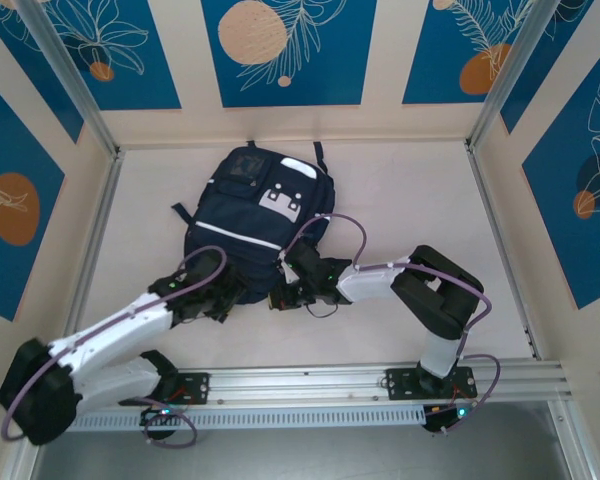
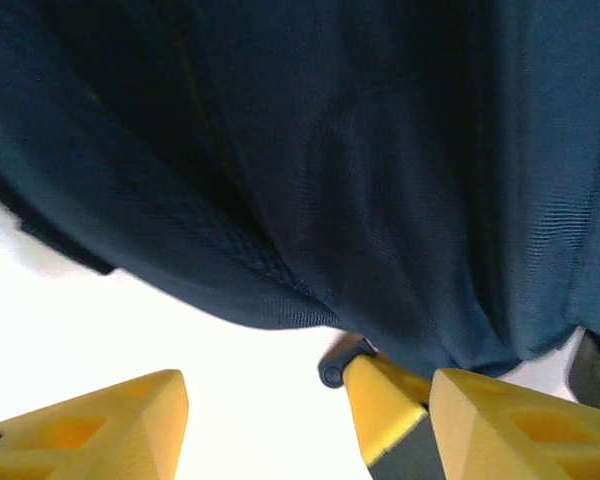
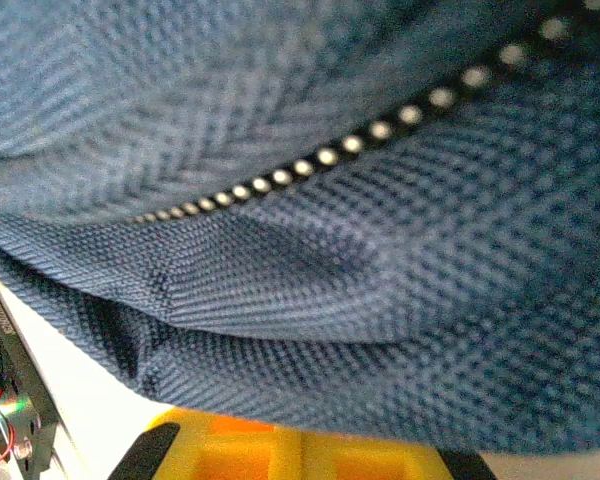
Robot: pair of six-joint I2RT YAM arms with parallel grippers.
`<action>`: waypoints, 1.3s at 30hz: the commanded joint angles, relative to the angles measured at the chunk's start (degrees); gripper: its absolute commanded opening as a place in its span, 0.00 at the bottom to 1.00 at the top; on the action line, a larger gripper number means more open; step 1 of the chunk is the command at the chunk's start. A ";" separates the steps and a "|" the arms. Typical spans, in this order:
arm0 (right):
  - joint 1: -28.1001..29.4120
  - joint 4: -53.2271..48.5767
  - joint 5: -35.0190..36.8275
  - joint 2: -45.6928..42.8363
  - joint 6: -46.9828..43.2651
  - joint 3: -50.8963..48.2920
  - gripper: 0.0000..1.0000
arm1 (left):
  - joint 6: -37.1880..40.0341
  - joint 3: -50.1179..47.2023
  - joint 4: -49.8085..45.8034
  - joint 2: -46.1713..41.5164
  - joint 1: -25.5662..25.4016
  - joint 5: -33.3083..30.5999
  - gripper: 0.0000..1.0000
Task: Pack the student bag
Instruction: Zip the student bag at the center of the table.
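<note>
The student bag (image 1: 255,210), dark navy with a white stripe and white-grey patches, lies flat in the middle of the table. At its near left corner my left gripper (image 1: 223,293) stands open. In the left wrist view bare white table shows between its yellow fingers (image 2: 100,425), and the bag's edge (image 2: 280,200) hangs just beyond them. My right gripper (image 1: 288,293) is at the bag's near edge, shut on its fabric. Blue weave (image 3: 330,260) and a zipper (image 3: 380,130) drape over its closed yellow fingers (image 3: 310,455). A yellow-and-black finger (image 2: 385,410) pokes under the bag.
An aluminium rail (image 1: 310,382) carrying both arm bases runs along the near edge. Blue-patterned walls and metal posts (image 1: 500,75) box in the table. Bare tabletop (image 1: 420,200) lies right of the bag, and more (image 1: 140,210) lies left of it.
</note>
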 commanded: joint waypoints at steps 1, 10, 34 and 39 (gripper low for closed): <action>0.87 -1.86 -2.90 0.32 1.09 0.13 0.00 | -6.73 -0.32 9.61 4.75 -1.63 -2.68 0.62; 0.96 -1.92 -3.86 -1.19 1.09 -1.64 0.00 | -5.51 -2.03 24.90 10.02 -1.79 -3.43 0.46; 0.17 -1.18 -4.95 -0.94 0.79 -1.80 0.00 | -3.48 -4.50 26.15 9.00 -2.46 -4.13 0.36; 0.14 -1.29 -4.73 -1.87 0.82 -2.29 0.00 | -2.00 -3.22 24.61 10.56 -2.02 -7.04 0.13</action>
